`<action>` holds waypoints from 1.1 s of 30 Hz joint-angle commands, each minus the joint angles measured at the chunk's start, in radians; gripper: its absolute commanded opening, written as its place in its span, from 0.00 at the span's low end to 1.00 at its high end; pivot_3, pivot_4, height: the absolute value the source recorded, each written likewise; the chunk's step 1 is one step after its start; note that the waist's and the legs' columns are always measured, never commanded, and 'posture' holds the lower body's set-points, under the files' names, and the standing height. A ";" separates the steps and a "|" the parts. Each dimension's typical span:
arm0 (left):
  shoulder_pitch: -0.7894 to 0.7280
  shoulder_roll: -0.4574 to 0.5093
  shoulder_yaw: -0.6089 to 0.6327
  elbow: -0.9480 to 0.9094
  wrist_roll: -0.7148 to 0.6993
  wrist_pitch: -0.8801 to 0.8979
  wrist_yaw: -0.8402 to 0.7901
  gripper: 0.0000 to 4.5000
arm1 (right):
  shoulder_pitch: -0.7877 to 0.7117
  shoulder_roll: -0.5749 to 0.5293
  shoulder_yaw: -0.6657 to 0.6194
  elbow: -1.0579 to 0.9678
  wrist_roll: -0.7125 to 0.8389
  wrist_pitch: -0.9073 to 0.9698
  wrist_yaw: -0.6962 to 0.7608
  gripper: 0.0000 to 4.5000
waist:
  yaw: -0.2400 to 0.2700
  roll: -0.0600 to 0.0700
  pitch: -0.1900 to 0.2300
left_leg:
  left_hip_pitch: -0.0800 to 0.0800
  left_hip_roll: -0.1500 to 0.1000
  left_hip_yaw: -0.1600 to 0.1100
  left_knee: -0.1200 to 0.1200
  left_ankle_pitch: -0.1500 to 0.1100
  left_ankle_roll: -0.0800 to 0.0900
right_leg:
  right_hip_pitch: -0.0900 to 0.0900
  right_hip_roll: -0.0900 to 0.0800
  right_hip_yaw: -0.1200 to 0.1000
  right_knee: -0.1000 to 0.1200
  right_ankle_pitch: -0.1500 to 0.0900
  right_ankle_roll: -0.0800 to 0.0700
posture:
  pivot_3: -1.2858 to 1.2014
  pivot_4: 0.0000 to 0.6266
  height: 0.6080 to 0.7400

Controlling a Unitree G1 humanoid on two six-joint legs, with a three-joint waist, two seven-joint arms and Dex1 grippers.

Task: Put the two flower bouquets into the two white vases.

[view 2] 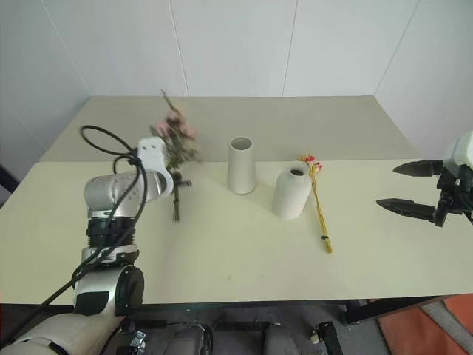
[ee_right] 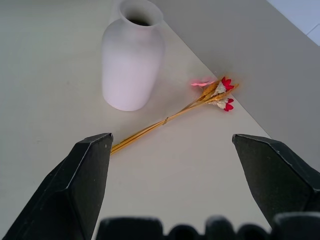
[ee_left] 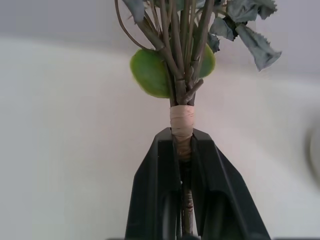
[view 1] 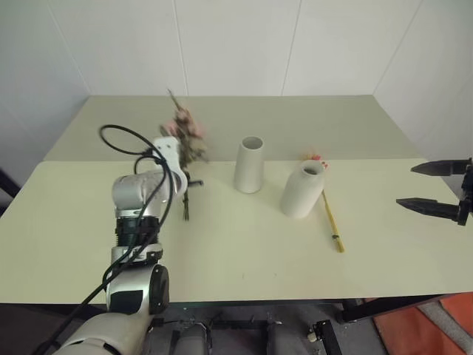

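Note:
The bushy bouquet of pink roses [view 1: 185, 133] is held upright above the table's left part. My left gripper [ee_left: 183, 136] is shut on its dark stems just below a tan tape wrap [ee_left: 181, 120], and the stem ends hang down below the fingers [view 1: 185, 211]. The smooth tapered white vase [view 1: 250, 164] stands to the bouquet's right. Further right is the bottle-shaped white vase [view 1: 303, 190]. The slim yellow-orange stalk [view 1: 330, 218] lies flat beside that vase, its pink tips [ee_right: 220, 90] near the neck. My right gripper [view 1: 406, 185] hovers open at the right edge, empty.
The pale table [view 1: 244, 251] has a seam across it behind the vases, and white walls close the back and right. A black cable [view 1: 118, 133] loops off my left arm. An orange surface [view 1: 436, 329] lies on the floor beyond the front right corner.

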 commanded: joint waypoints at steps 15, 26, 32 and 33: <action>-0.356 -0.128 0.283 0.552 -0.401 -1.023 -0.583 0.01 | 0.110 0.081 -0.114 -0.159 0.045 -0.004 -0.094 1.00 | 0.031 -0.001 0.000 | -0.008 -0.001 0.002 0.006 0.000 0.000 | 0.000 -0.002 -0.001 -0.006 0.002 0.006 | 0.52 0.24 1.00; -0.448 -0.148 0.246 0.846 -0.401 -1.094 -0.866 0.01 | 0.187 0.071 -0.204 -0.241 0.062 0.028 -0.127 1.00 | 0.011 -0.001 0.000 | -0.008 -0.001 0.002 0.007 0.000 0.000 | 0.000 -0.001 -0.001 -0.006 0.000 0.014 | 0.52 0.24 1.00; -0.473 -0.179 0.229 0.943 -0.365 -1.138 -0.885 0.01 | 0.200 0.079 -0.218 -0.269 0.064 0.043 -0.147 1.00 | 0.011 -0.001 0.000 | -0.008 -0.001 0.002 0.007 0.000 0.000 | 0.000 -0.001 -0.001 -0.006 0.000 0.014 | 0.52 0.24 1.00; -0.473 -0.183 0.224 0.953 -0.357 -1.142 -0.889 0.01 | 0.204 0.079 -0.222 -0.273 0.065 0.046 -0.149 1.00 | 0.012 -0.001 0.000 | -0.008 -0.001 0.002 0.007 0.000 0.000 | 0.000 -0.001 -0.001 -0.006 0.000 0.014 | 0.52 0.24 1.00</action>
